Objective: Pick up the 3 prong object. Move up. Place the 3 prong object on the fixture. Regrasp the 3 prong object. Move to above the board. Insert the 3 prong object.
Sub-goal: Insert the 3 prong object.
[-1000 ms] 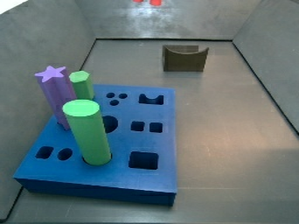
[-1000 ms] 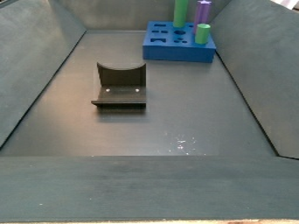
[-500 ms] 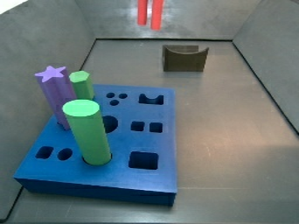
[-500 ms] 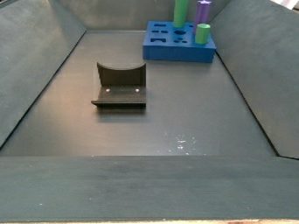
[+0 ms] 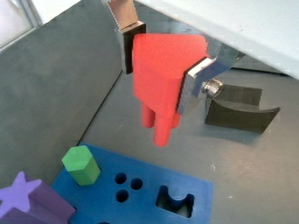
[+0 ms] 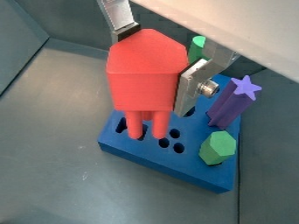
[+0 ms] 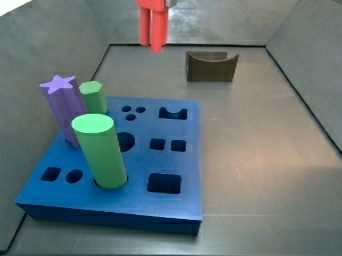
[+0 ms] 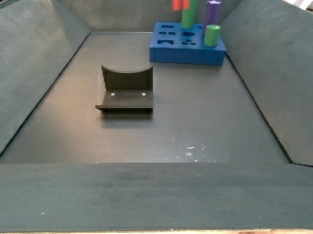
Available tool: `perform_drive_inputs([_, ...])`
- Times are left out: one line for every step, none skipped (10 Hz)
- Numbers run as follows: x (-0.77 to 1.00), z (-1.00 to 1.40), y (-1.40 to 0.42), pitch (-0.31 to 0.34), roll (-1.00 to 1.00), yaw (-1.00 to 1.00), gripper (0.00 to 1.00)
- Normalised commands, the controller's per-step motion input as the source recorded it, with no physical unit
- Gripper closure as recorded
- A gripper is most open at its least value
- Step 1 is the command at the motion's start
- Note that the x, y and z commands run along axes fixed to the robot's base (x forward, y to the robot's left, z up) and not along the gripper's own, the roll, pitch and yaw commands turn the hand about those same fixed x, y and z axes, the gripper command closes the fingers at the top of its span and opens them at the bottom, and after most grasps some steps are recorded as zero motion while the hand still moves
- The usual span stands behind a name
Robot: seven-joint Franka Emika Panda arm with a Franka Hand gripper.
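Down from the top edge has come the 3 prong object (image 7: 154, 22); half a second ago only a little red bit showed up there. Now it hangs up in the air behind the board (image 7: 120, 160), not touching it. The gripper (image 5: 162, 61) has its jaws closed tight on the fat red upper part, with a silver finger (image 6: 197, 80) pressed on one side in both wrist views. Its prongs point down toward the blue board (image 6: 163, 150). On the board stand a green cylinder, a green hexagonal peg and a purple star peg (image 7: 62, 105). The fixture (image 7: 211, 66) sits on the gray floor (image 8: 159, 128), well apart from the board, with its notch bare.
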Motion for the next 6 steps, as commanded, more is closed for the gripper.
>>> perform_drive_inputs([-0.25,-0.38,0.03,-0.039,0.02,-0.90,1.00])
perform_drive_inputs([-0.13,-0.13,0.03,0.000,0.00,-0.55,1.00])
perform_drive_inputs([-0.06,-0.05,0.00,0.000,0.00,-0.26,1.00])
perform_drive_inputs([-0.19,-0.51,0.00,-0.043,0.02,-0.90,1.00])
perform_drive_inputs([0.00,-0.23,0.00,-0.013,0.00,-0.49,1.00])
perform_drive_inputs([0.07,0.00,0.00,0.046,0.00,-0.01,1.00])
